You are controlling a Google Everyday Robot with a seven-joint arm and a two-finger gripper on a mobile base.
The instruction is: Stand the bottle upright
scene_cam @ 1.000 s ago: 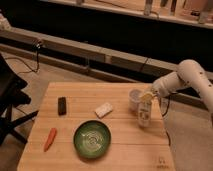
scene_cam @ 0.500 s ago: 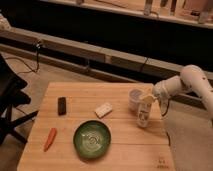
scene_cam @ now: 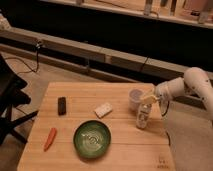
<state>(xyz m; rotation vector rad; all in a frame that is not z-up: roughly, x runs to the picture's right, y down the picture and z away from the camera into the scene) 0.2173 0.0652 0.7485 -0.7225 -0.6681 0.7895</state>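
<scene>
The bottle [scene_cam: 143, 117] is slim, whitish and translucent. It stands nearly upright on the wooden table [scene_cam: 125, 150] near the right edge, its top leaning slightly right. My gripper [scene_cam: 148, 99] is at the bottle's top end, reaching in from the right on a white arm [scene_cam: 187, 85]. The cap is hidden by the gripper.
A short white cup [scene_cam: 134, 99] stands just left of the gripper. A flat white block [scene_cam: 103, 109] lies mid-table, a green bowl [scene_cam: 92, 139] in front, a black object [scene_cam: 62, 105] at left, and an orange carrot [scene_cam: 50, 138] at front left. A dark chair [scene_cam: 10, 100] stands left of the table.
The arm's elbow has shifted slightly right and down. The bottle stays nearly upright in the same spot with the gripper at its top.
</scene>
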